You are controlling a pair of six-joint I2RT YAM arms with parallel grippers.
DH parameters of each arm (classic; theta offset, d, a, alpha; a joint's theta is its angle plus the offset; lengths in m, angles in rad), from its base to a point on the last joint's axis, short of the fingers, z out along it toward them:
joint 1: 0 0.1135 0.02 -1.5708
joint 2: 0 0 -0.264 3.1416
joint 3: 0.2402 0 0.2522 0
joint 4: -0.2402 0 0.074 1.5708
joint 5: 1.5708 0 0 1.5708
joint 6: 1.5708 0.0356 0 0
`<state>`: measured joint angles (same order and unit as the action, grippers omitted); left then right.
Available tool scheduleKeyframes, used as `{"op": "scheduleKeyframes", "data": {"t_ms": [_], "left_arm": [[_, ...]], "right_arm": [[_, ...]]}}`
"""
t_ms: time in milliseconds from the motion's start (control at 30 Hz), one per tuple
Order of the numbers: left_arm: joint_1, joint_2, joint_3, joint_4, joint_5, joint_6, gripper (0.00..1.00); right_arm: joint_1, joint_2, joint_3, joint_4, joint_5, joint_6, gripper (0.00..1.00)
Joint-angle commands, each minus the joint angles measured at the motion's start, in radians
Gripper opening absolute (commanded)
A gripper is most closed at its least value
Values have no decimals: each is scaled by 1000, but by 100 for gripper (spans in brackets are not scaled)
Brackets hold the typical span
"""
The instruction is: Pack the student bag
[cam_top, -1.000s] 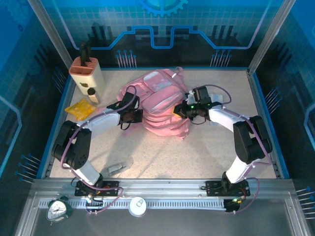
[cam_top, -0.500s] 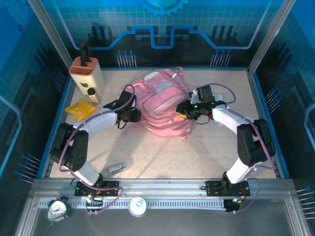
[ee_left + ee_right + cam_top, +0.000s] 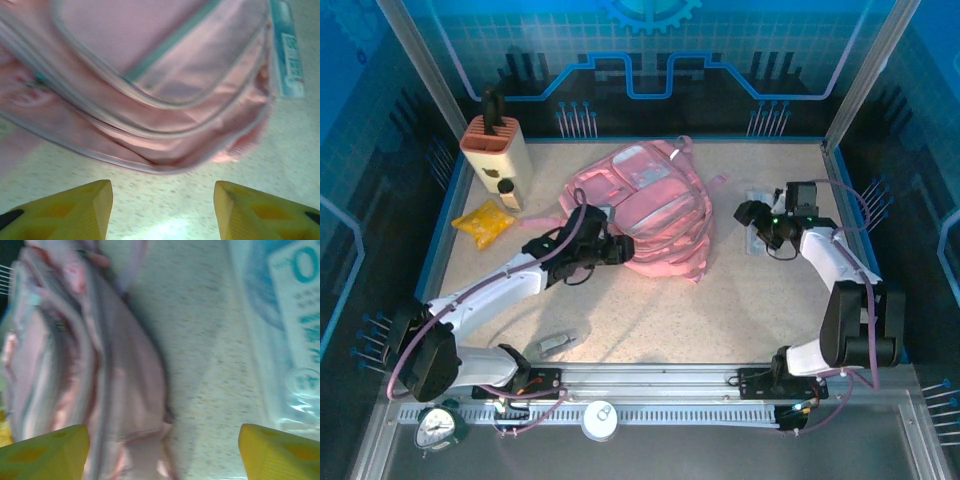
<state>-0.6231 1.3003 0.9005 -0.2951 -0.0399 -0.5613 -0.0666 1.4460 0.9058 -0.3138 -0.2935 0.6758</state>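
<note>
While the bag [image 3: 655, 205], long axis far-to-near, lies just ahead of the left gripper [image 3: 162, 194], jaws spread and empty, the right gripper [image 3: 163, 440], also spread, stands clear to its right.

The top external camera looks steeply down from high on the near side, over the whole bench [image 3: 650, 310]. The 2 wrist cameras sit low and close, facing the student bag [image 3: 165, 75] from its left and right. All 3 views share it.
</note>
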Motion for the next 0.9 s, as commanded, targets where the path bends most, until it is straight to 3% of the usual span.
{"op": "scheduleKeyframes", "data": {"t_ms": [0,467,700,867], "left_arm": [[-55,33,-5,106,-2,-103,57],[-141,163,82,134,-17,-146,60],[-141,180,88,114,-47,-138,64],[-141,206,120,88,-50,-120,66]], "right_arm": [[-4,60,0,28,35,-7,80],[-41,283,80,79,28,-9,84],[-24,282,15,70,-32,21,85],[-21,194,-92,52,-29,18,87]]}}
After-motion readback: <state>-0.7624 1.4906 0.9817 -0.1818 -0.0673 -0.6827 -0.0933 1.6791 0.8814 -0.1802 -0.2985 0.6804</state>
